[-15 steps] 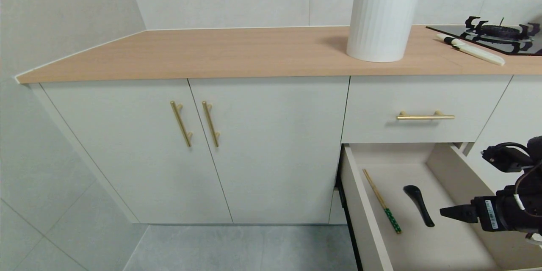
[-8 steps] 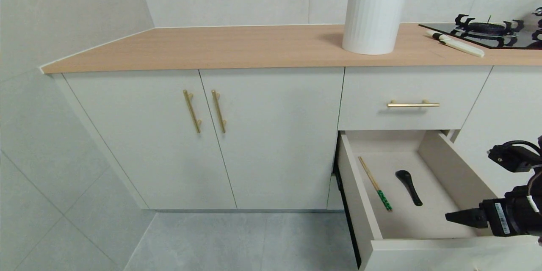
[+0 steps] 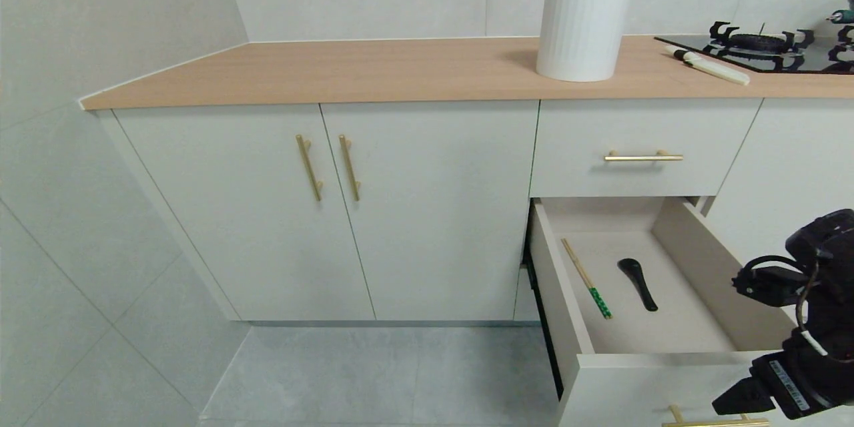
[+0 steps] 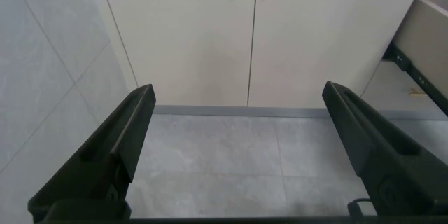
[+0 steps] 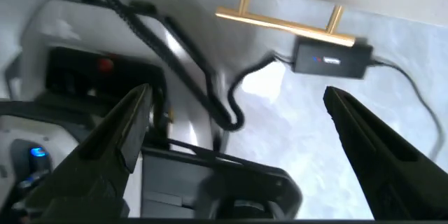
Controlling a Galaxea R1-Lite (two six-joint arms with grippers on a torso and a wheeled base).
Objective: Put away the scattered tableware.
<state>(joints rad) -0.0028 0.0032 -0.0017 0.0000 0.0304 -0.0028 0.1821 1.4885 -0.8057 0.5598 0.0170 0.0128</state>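
The lower drawer (image 3: 557, 280) stands pulled out. Inside it lie a pair of wooden chopsticks with green ends (image 3: 587, 278) and a black spoon (image 3: 637, 283), side by side on the drawer floor. My right gripper (image 3: 734, 403) is low in front of the drawer's front panel, close to its gold handle (image 3: 707, 421). In the right wrist view this gripper (image 5: 234, 98) is open and holds nothing, with the gold handle (image 5: 283, 22) beyond its fingertips. My left gripper (image 4: 238, 91) is open and empty, hanging over the grey floor before the cabinet doors.
On the wooden counter (image 3: 333, 70) stand a tall white ribbed canister (image 3: 586, 13) and a cream-handled knife (image 3: 707, 67) beside a black gas stove (image 3: 760, 47). The upper drawer (image 3: 640, 147) and the double doors (image 3: 327, 207) are closed. Grey tiled floor (image 3: 367, 373) lies to the left.
The head camera has drawn back, so the whole picture shifted. My right gripper has moved from over the drawer's inside to in front of its front panel.
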